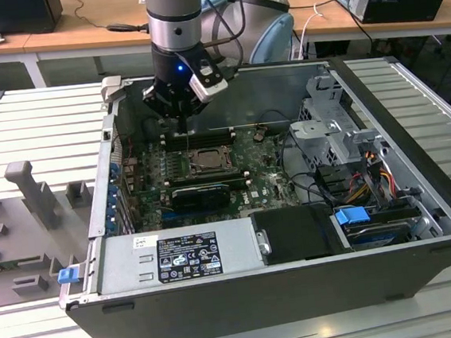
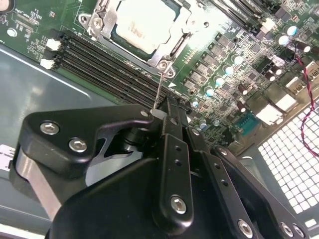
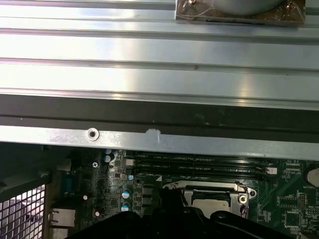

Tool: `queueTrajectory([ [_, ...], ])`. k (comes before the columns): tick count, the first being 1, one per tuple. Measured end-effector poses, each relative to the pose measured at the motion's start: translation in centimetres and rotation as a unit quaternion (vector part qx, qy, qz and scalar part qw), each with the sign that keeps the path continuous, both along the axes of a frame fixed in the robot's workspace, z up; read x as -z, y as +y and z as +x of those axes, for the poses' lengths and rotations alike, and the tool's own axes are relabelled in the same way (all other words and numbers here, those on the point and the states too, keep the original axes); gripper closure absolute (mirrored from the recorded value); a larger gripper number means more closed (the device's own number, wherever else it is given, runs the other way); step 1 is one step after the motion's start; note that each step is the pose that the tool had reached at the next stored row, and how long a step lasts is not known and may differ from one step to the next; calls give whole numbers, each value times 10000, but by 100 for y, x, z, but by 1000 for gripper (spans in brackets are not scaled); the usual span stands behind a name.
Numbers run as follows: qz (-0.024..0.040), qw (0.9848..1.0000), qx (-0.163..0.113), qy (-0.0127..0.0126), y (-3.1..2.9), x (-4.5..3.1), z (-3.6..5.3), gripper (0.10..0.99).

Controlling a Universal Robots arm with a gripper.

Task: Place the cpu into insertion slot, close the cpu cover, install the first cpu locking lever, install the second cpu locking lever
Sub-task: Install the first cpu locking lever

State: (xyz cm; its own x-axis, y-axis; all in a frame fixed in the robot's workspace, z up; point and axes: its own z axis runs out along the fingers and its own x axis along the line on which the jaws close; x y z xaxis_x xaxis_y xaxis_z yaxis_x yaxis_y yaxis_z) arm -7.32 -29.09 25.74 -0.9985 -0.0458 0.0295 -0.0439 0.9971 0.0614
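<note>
Silver-grey metal shows through the window of the thin square metal cpu cover (image 2: 141, 30), which lies flat over the square dark insertion slot (image 1: 206, 160) on the green motherboard (image 2: 239, 74); the small flat cpu (image 2: 144, 20) sits seated inside it. So the chip is placed and the cover appears to be down, and the work now concerns a locking lever. The black gripper (image 2: 160, 115) hangs just beside the socket, over the long black memory slots (image 2: 109, 64), its fingers drawn together beside a thin bright wire lever (image 2: 159, 89) that rises from the socket's corner. In the exterior view the gripper (image 1: 183, 125) stands at the socket's far edge inside the open computer case (image 1: 422, 222). To do this well, I judge the lever should be swung down smoothly and tucked under its retaining hook without bending the wire or scraping nearby capacitors.
</note>
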Motion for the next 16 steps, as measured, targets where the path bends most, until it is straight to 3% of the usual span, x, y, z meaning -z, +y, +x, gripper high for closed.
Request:
queueTrajectory([
  [16,0,10000,0,0,0,0,146,980],
])
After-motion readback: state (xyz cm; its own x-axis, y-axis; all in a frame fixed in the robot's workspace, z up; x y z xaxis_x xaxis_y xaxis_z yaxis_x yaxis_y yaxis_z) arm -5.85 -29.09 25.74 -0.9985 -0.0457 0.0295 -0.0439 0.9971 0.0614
